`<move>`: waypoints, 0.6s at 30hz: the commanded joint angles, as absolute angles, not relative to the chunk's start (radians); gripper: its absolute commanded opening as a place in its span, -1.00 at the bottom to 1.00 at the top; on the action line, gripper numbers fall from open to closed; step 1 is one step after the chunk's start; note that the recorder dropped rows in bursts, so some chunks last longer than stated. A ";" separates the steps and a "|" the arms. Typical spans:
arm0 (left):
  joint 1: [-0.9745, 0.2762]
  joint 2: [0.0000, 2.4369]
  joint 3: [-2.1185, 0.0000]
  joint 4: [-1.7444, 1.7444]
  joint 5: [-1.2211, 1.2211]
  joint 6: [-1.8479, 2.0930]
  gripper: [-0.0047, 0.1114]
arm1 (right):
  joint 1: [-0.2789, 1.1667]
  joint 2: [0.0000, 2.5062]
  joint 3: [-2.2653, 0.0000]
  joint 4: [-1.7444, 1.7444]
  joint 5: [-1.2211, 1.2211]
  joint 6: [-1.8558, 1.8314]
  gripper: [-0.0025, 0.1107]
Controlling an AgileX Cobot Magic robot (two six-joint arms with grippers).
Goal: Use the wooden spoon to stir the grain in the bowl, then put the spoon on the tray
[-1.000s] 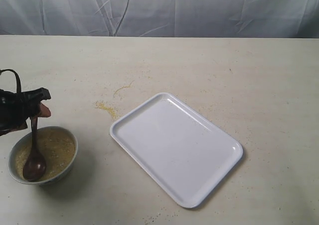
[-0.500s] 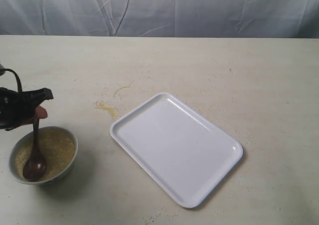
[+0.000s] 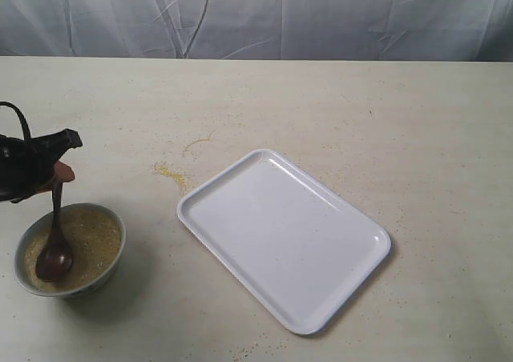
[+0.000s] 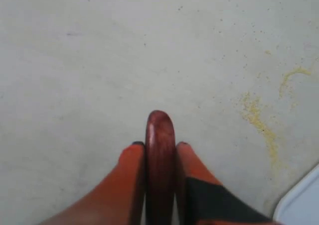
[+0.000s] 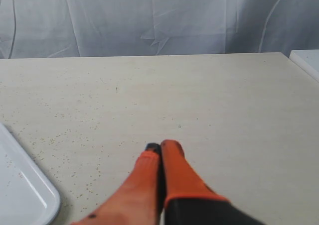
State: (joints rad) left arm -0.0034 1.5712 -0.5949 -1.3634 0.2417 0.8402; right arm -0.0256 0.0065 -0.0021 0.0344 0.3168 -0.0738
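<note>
tray first: your large flat white rectangular plastic tray [image 3: 280, 234] lies bare on the pale desk [image 3: 361, 106], right of centre in the exterior view, just as it lay a second ago. well to its left, the small round white-rimmed bowl [image 3: 100, 280] has not shifted either, and the fine yellow-tan grain [image 3: 92, 235] fills it.

the dark reddish-brown wooden spoon [image 3: 54, 260] stands steeply in the bowl. its oval end sits in the grain toward the bowl's left side, and its handle rises to the left gripper [image 3: 63, 173]. that is where the change is. a second ago the orange fingers sat looser about the handle. now the left wrist view shows them pressed against both sides of the handle's tip, so the gripper is clamped on the spoon. the oval end has shifted slightly in the grain and the gripper sits a touch higher. i'd judge the grasp is made and stirring can begin; the tray step is not yet due.

your right gripper [image 5: 162, 148] hangs over bare desk, fingers pinched together on nothing. thin trails of spilled grain [image 3: 170, 174] lie between bowl and tray, unmoved.

no brand, label or writing can be read anywhere.
</note>
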 commanded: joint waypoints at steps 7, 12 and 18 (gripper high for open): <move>0.000 1.293 -0.597 -1.368 0.258 0.854 -0.92 | -0.023 0.000 0.000 0.034 0.305 -0.075 -0.96; 0.000 1.120 -0.597 -1.372 0.253 0.975 -0.92 | -0.023 0.000 0.000 0.034 0.305 -0.075 -0.96; -0.002 1.052 -0.524 -1.744 0.381 1.565 -0.92 | -0.023 0.000 0.000 0.034 0.305 -0.075 -0.96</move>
